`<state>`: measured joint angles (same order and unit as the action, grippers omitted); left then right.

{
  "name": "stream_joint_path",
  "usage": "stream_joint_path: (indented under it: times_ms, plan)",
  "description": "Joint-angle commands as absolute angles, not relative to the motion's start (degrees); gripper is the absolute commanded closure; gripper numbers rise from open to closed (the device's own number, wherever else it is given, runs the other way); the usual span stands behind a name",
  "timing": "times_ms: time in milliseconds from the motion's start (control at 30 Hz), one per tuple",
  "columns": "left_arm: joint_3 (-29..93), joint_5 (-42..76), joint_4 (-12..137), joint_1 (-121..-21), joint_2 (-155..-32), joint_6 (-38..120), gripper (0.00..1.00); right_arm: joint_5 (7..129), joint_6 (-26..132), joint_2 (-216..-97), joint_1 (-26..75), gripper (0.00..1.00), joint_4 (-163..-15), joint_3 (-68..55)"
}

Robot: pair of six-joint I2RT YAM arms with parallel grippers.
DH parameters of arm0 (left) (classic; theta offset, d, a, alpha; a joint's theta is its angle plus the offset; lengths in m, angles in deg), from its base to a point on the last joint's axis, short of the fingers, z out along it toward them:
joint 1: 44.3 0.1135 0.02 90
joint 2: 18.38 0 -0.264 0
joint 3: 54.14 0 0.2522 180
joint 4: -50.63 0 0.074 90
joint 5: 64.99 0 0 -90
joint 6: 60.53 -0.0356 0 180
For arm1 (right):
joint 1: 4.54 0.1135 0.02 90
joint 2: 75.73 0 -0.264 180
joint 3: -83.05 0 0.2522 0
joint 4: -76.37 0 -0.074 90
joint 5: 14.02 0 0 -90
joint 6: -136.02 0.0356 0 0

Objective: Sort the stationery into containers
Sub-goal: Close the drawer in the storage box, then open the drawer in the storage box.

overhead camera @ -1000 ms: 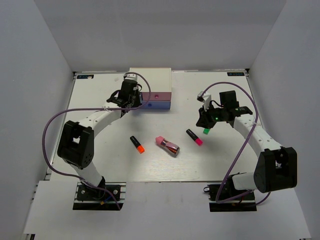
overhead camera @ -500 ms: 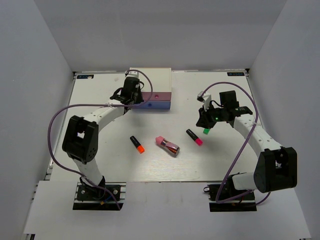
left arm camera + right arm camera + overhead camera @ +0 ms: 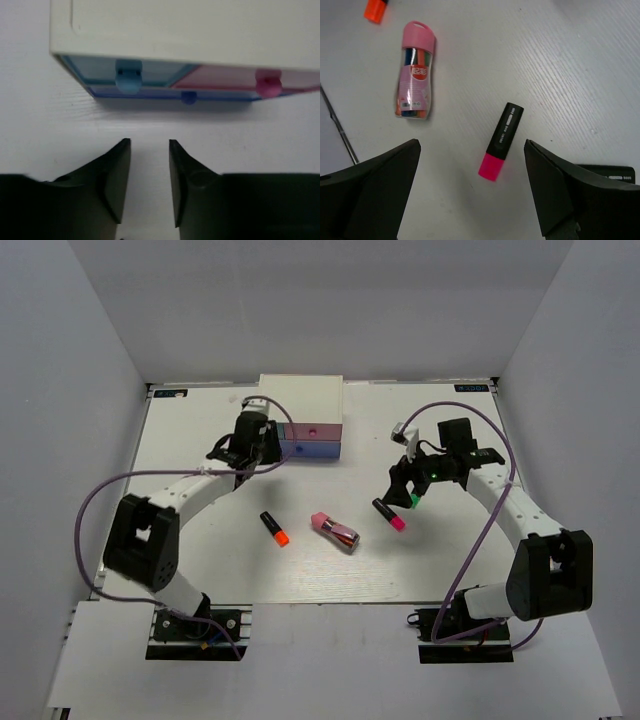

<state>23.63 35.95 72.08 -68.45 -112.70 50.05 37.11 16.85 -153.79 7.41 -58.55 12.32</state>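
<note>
The white cabinet (image 3: 190, 30) fills the top of the left wrist view, with its light blue (image 3: 128, 80), pink (image 3: 268, 85) and darker blue (image 3: 188, 97) drawer knobs facing me. My left gripper (image 3: 150, 142) (image 3: 262, 448) sits just in front of it, open a little, with nothing between its fingers. My right gripper (image 3: 471, 145) (image 3: 403, 490) is open wide above the magenta-ended marker (image 3: 502, 137) (image 3: 390, 515), apart from it. A green-ended marker (image 3: 413, 501) lies by its right finger. The pink-capped tube (image 3: 415, 75) (image 3: 335, 529) and the orange-ended marker (image 3: 274, 528) lie on the table.
The cabinet (image 3: 300, 395) stands at the back middle of the white table (image 3: 200, 560). Grey walls close in the table on three sides. A purple cable (image 3: 100, 500) loops out to the left of my left arm.
My left gripper has backed away from the cabinet front and its jaws have parted. My right gripper's jaws have spread from nearly shut to wide. The items on the table have not moved.
</note>
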Motion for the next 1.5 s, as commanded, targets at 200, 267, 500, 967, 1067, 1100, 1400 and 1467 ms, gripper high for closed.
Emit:
stream_joint_path:
  times_ms: [200,267,500,967,1067,1100,1400,1467]
  plan:
    - [1.2,27.4,71.0,-69.3,-85.8,55.5,0.25,26.3,15.6,-159.8,9.3,0.10,-54.3,1.3]
    - [-1.7,26.8,73.0,-69.3,-82.6,57.2,0.22,26.8,18.0,-161.2,10.3,0.10,-55.3,-1.1]
    - [-11.0,28.0,77.2,-69.3,-70.8,64.5,0.19,34.3,29.5,-167.9,17.6,0.43,-64.3,-6.2]
    - [-12.6,30.5,87.7,-69.3,-61.5,73.4,0.19,55.2,82.8,-180.5,26.6,0.42,-85.6,-13.2]
    - [-11.6,30.5,89.1,-69.3,-61.5,73.4,0.18,55.8,88.8,-182.5,26.8,0.40,-89.1,-13.9]
    - [-11.5,30.5,89.7,-69.3,-61.5,73.4,0.18,55.9,92.1,-184.1,27.0,0.40,-89.1,-14.2]
    - [-9.9,31.1,92.3,-69.3,-62.1,73.9,0.18,60.2,98.8,-188.8,27.5,0.45,-97.2,-16.9]
    - [-9.9,31.1,92.8,-69.3,-61.6,73.9,0.18,61.4,99.5,-188.8,27.8,0.46,-97.8,-16.8]
